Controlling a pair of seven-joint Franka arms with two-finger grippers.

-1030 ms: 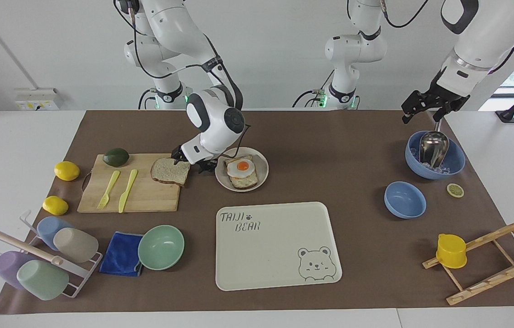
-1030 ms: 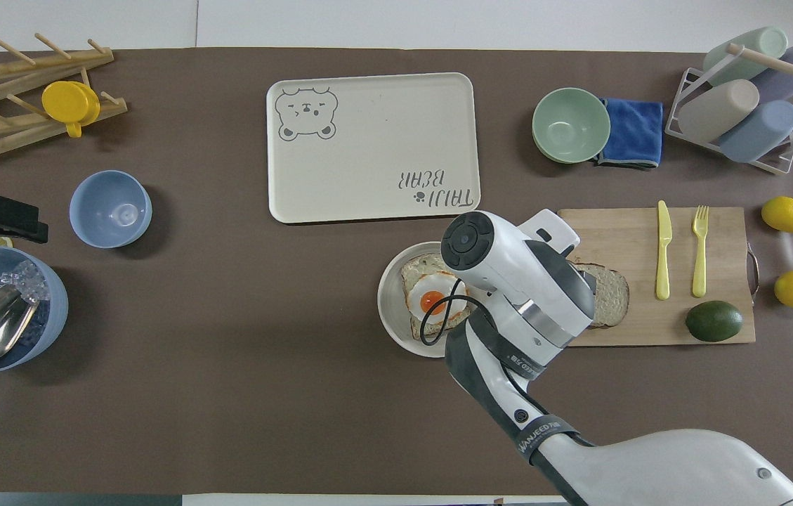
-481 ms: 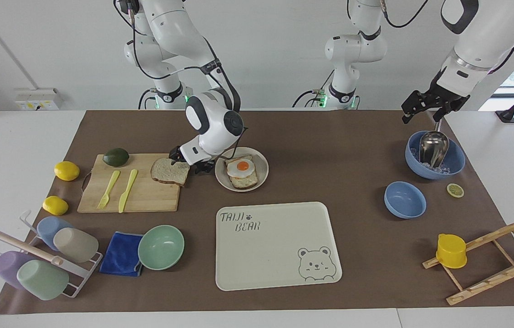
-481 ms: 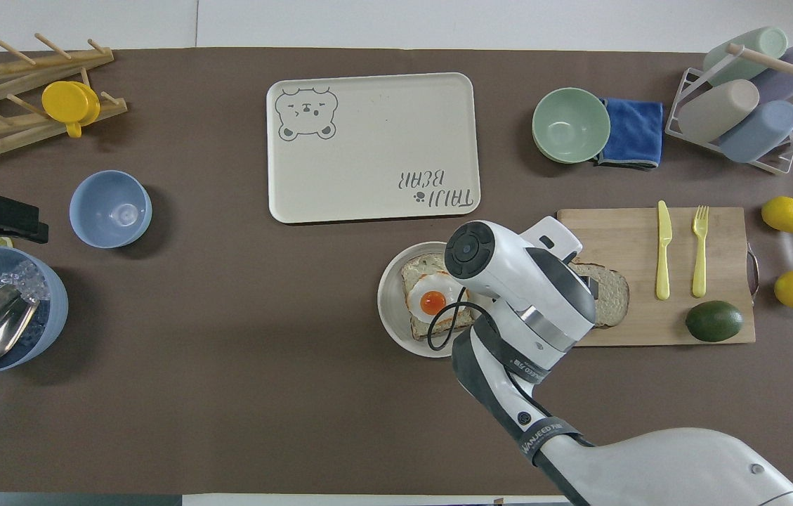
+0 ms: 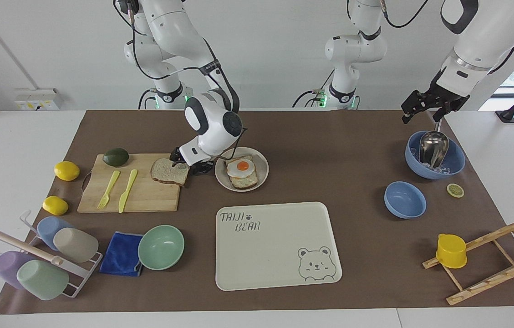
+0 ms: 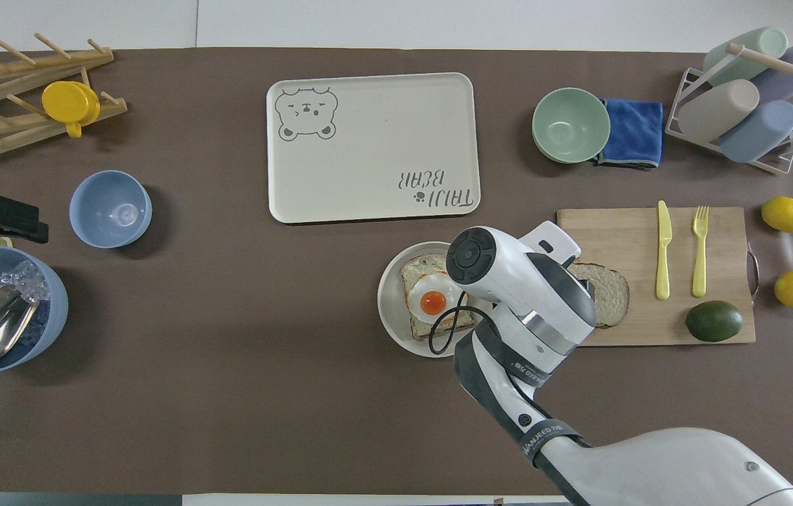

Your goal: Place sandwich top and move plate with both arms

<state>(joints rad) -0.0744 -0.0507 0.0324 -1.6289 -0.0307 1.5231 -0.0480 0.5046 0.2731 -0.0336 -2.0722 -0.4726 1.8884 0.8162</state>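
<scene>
The sandwich top point(image 5: 165, 171) lies on the wooden cutting board point(image 5: 147, 198), its end toward the plate sticking over the board's edge; it also shows in the overhead view point(image 6: 612, 295). The beige-grey plate point(image 5: 263, 175) beside the board holds a bread slice with a fried egg point(image 5: 241, 169). My right gripper point(image 5: 189, 163) is low at the sandwich top's end next to the plate, fingers apart; in the overhead view its wrist hides it. My left gripper point(image 5: 420, 108) waits open in the air over the blue bowl with ice and a metal scoop point(image 5: 434, 155).
A cream bear tray point(image 5: 275, 246) lies farther from the robots than the plate. A yellow fork and knife and an avocado point(image 5: 116, 157) are on the board. A mint-green bowl point(image 5: 161, 247), blue cloth, cup rack, two lemons, a small blue bowl point(image 5: 404, 199) and a wooden rack stand around.
My right gripper has come down a little beside the plate and has begun to close. The left arm has not moved.
</scene>
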